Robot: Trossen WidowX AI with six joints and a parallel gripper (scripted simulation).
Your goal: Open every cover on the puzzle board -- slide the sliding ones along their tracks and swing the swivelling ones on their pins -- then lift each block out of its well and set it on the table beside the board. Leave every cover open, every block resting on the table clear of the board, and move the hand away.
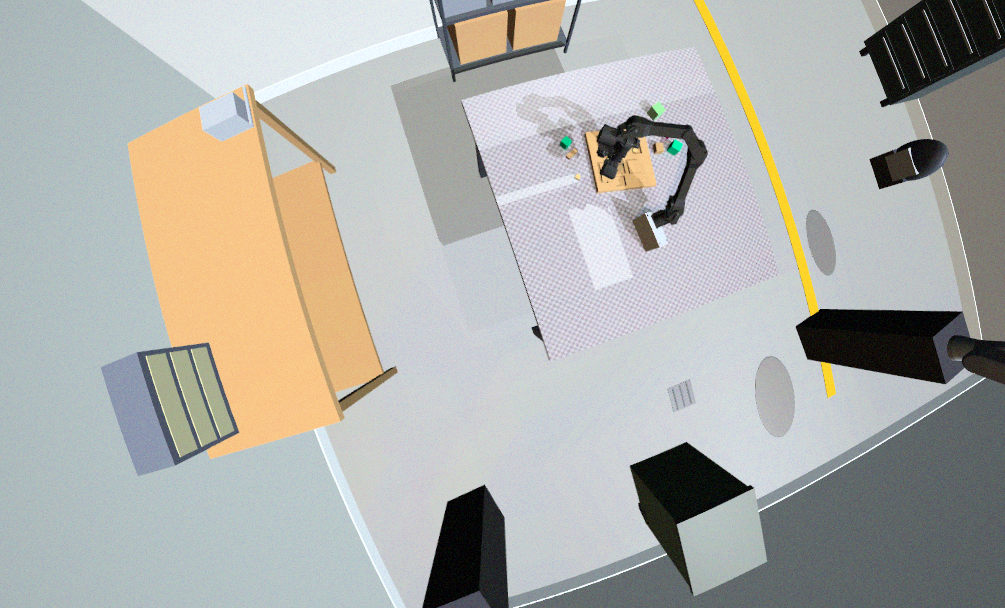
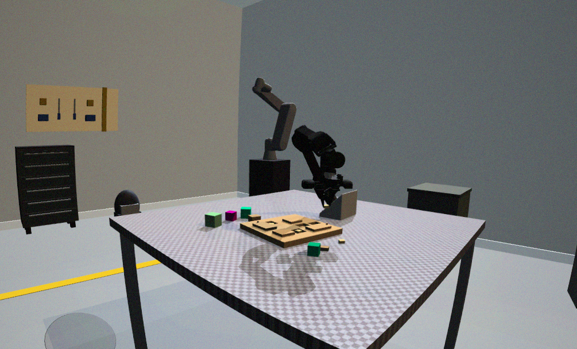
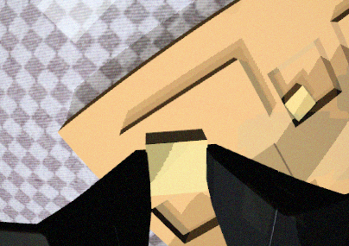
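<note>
My gripper (image 1: 609,174) (image 2: 325,205) (image 3: 175,160) is shut on a pale yellow block, held above the board near one corner. The wooden puzzle board (image 1: 645,182) (image 2: 284,244) (image 3: 88,132) carries flat raised covers, one of them a broad cover (image 3: 194,109) in the wrist view. An open well holds another pale yellow block (image 3: 301,103) (image 2: 298,230). Part of another open well shows below the held block. A small yellow block (image 1: 577,176) (image 2: 341,240) and two tan-brown pieces, one (image 1: 571,153) (image 2: 324,248) and another (image 1: 658,147) (image 2: 254,217), lie on the table beside the board.
A green cube (image 1: 565,141) (image 2: 313,249) stands close to one tan-brown piece. Beyond the board's other side are another green cube (image 1: 675,147) (image 2: 246,212), a light green cube (image 1: 656,111) (image 2: 212,219) and a magenta cube (image 2: 230,215). A grey wedge-shaped stand (image 2: 347,205) is by the arm's base.
</note>
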